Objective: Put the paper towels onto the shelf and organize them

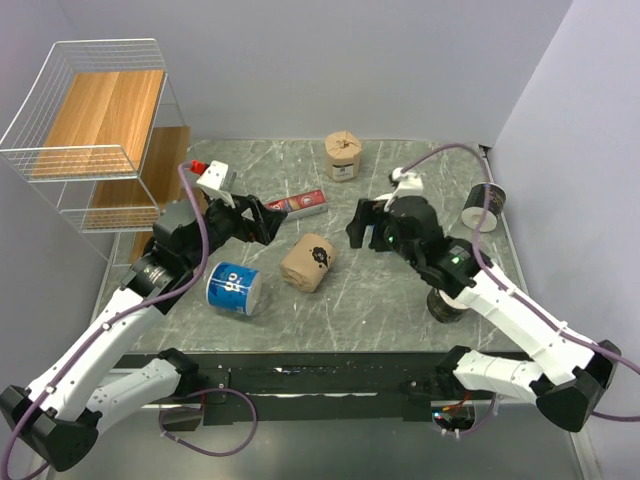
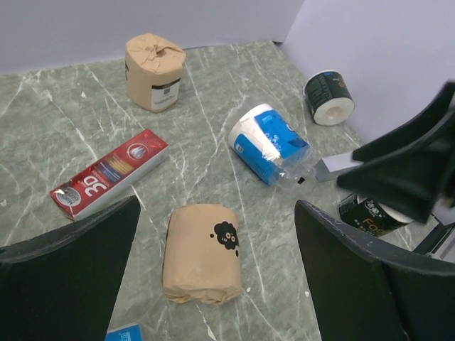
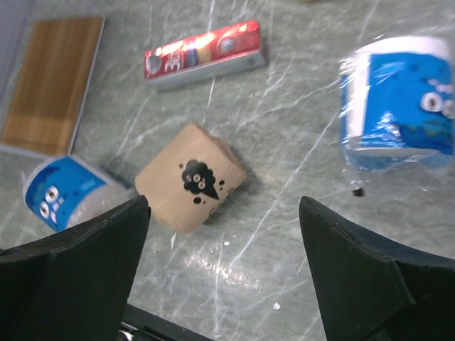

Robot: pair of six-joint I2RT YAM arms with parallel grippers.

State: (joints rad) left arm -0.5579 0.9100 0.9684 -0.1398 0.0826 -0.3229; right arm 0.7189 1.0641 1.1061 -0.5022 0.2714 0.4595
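Note:
A kraft-brown paper towel roll (image 1: 308, 262) lies on its side mid-table, between my two grippers. My left gripper (image 1: 268, 220) hovers open just left of and above it; in the left wrist view the roll (image 2: 202, 252) shows between the open jaws. My right gripper (image 1: 362, 225) hangs open to its right. A second brown roll (image 1: 342, 155) stands upright at the back. One blue-and-white roll (image 1: 233, 288) lies near the left arm, another (image 3: 398, 106) under the right gripper. Dark rolls lie at far right (image 1: 485, 207) and under the right arm (image 1: 445, 305). The shelf (image 1: 90, 130) stands at back left.
A flat red box (image 1: 300, 204) lies behind the middle brown roll. White walls close the table at the back and right. The shelf's lowest wooden board (image 3: 53, 85) sits at table level on the left.

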